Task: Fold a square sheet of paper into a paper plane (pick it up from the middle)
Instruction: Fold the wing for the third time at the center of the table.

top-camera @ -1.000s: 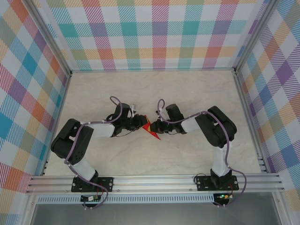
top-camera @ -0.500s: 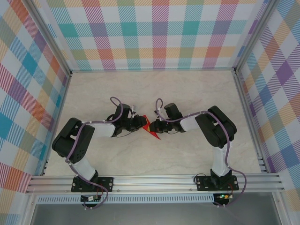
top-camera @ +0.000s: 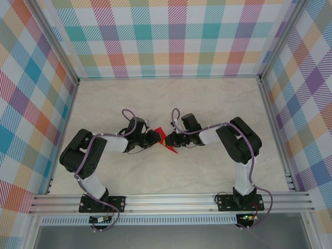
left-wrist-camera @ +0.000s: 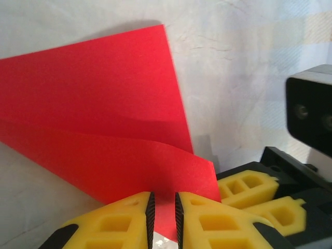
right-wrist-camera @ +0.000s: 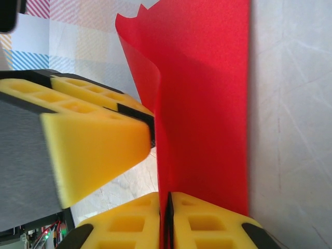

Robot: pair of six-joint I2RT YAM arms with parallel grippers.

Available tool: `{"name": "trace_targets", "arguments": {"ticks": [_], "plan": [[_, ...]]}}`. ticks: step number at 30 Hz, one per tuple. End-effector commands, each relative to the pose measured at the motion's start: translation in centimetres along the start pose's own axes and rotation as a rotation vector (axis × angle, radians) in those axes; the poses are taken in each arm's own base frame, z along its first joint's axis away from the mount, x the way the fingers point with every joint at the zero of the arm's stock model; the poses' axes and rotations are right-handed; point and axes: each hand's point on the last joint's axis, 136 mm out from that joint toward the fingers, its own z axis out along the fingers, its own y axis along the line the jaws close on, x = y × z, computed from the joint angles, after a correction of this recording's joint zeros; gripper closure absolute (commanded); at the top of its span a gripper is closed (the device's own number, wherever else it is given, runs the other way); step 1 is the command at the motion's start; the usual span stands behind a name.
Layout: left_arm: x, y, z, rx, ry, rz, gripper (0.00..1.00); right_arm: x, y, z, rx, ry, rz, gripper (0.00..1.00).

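The square sheet of paper is bright red and folded into a pointed, creased shape, lying mid-table between both grippers. My left gripper comes at it from the left. In the left wrist view its jaws stand a narrow gap apart over a raised flap of the paper, and red shows through the gap. My right gripper meets it from the right. Its pads are pressed together on an upright fold of the paper. The left gripper's yellow fingers sit close beside that fold.
The marble tabletop is ringed by aluminium rails and checked cloth walls. The right gripper's yellow fingers and its black wrist camera crowd the right of the left wrist view. Open table lies behind and to either side.
The left arm has shifted slightly and its jaws have narrowed a little. The right gripper keeps its hold and the paper stays between the two grippers.
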Motion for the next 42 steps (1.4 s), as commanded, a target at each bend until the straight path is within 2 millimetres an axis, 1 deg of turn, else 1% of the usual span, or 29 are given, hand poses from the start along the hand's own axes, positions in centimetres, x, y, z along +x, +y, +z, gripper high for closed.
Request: {"name": "trace_targets", "arguments": {"ticks": [1,6,12,15,20,23,33,36,42], "plan": [[0.7,0.9,0.5,-0.038,0.021,0.012,0.8,3.7,-6.2,0.8,0.208,0.073,0.095,0.86],[0.6,0.9,0.5,-0.045,0.019,0.013,0.8,3.6,-6.0,0.8,0.202,0.073,0.094,0.85],[0.4,0.5,0.5,-0.039,0.022,0.022,0.8,3.2,-5.4,0.7,0.184,0.063,0.086,0.84],[0.2,-0.1,0.3,-0.016,0.018,0.035,0.8,3.2,-5.4,0.7,0.183,0.063,0.087,0.87],[-0.4,-1.6,-0.5,0.018,-0.008,0.075,0.8,3.4,-5.9,0.8,0.197,0.063,0.1,0.92],[-0.5,-1.9,-0.9,0.029,-0.022,0.09,0.8,3.7,-6.4,0.8,0.208,0.058,0.121,0.94],[-0.1,-1.2,-0.7,0.019,-0.021,0.084,0.79,3.9,-6.7,0.9,0.151,0.042,0.212,1.0],[-0.2,-1.2,-0.7,0.02,-0.024,0.084,0.79,3.9,-6.8,0.8,0.127,0.031,0.242,1.0],[-0.2,-1.2,-0.6,0.021,-0.024,0.083,0.79,3.6,-6.3,0.5,0.065,0.024,0.284,1.0]]}}
